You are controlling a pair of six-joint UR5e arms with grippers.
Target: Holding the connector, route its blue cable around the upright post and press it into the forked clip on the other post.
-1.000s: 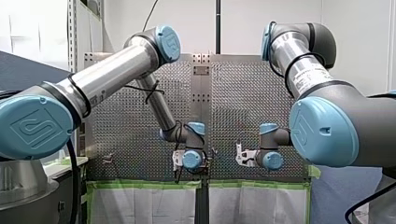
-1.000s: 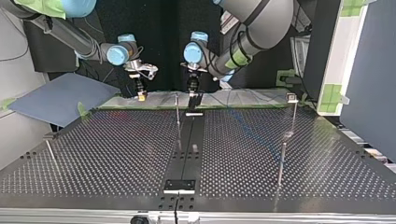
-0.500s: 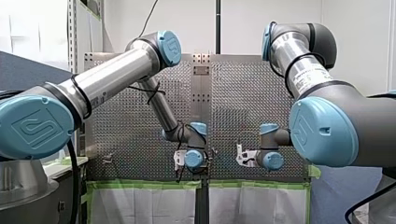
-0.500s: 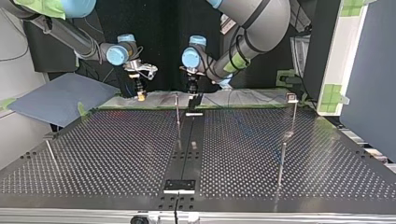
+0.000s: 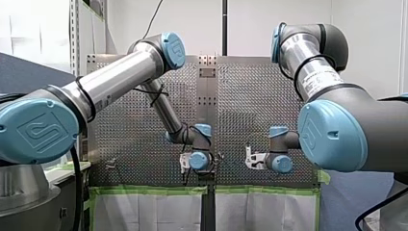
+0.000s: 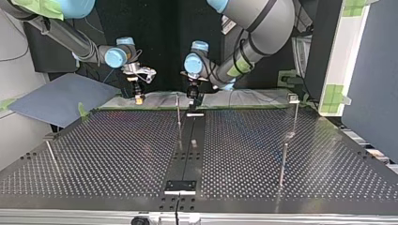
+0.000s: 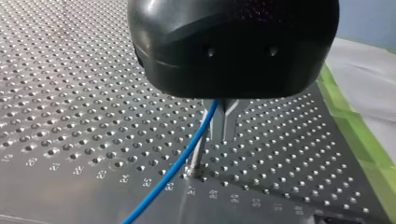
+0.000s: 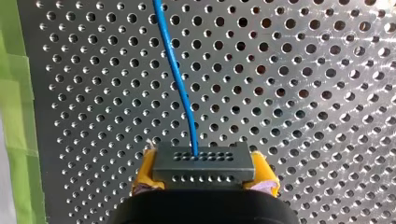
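Our right claw (image 8: 204, 177) holds the connector (image 8: 204, 161) tight between its yellow pads (image 8: 145, 173). In the top view that is in the upper left of the picture, by the far edge of the table (image 6: 117, 154). The blue cable (image 8: 175, 70) comes out of the connector and runs ahead over the holes.

Our left claw (image 7: 223, 137) has its metal fingers (image 7: 217, 122) squeezed close together, and we see nothing between them. The cable runs just beside them. It crosses a thin rod that stands on the table. We think that rod is the upright post (image 6: 178, 108), near the upper middle of the top view.

The forked clip (image 6: 293, 98) seems to sit on the thin post at the upper right of the top view, well apart from both claws. So most of the job is not done yet.

What could go wrong? If we pull too hard, the cable could tug the connector out of the pads or bend the thin post. If we hold it too loose or too high, it could slide over the top of the post. It could catch on the left fingers, since it is so close to them. The two claws are near each other and could bump. The fork looks small, so the cable could land beside it.
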